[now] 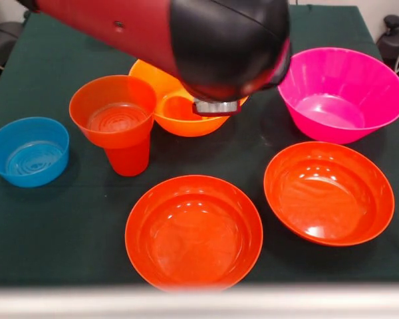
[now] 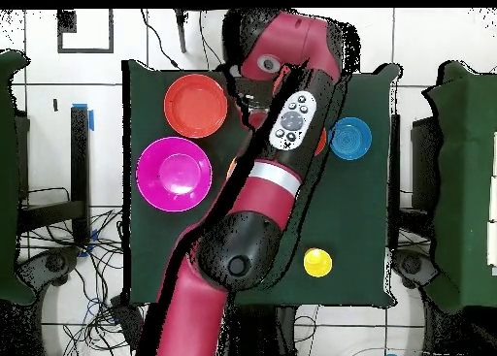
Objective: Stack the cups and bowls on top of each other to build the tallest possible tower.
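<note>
A small red-orange bowl sits on an upright red-orange cup, a two-piece tower at the left. The large orange bowl stands behind it, with an orange rounded shape inside that I cannot identify. My arm's black wrist hangs over that bowl, and only the gripper's silver base shows. The small blue bowl is at the far left. The magenta bowl is at the right. Two wide red-orange bowls stand in front. A yellow cup shows only in the overhead view.
The dark green cloth covers the table, whose pale front edge runs along the bottom. In the overhead view my arm hides most of the table's middle; one wide red-orange bowl shows beside it.
</note>
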You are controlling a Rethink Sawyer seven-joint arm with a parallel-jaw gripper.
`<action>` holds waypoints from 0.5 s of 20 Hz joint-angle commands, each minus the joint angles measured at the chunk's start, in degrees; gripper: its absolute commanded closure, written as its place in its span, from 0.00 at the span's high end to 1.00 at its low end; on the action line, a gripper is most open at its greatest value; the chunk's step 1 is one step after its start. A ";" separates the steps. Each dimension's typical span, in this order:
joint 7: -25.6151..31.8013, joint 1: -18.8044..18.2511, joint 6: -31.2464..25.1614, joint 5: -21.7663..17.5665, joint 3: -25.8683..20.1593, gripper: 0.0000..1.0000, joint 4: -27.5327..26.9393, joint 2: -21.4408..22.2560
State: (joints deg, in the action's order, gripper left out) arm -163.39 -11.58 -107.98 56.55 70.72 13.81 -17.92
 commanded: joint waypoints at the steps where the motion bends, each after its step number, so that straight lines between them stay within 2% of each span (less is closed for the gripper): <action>1: -8.04 5.47 11.45 -6.10 -6.58 1.00 10.99 -0.46; 4: -7.91 7.81 15.53 -7.10 -8.39 1.00 15.40 0.90; 6: -7.18 8.34 16.49 -7.25 -8.83 1.00 16.53 1.16; 10: -5.49 7.37 15.40 -7.54 -7.79 1.00 14.80 0.12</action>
State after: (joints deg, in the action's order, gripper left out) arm -163.39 -3.35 -95.11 53.08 69.04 23.38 -17.95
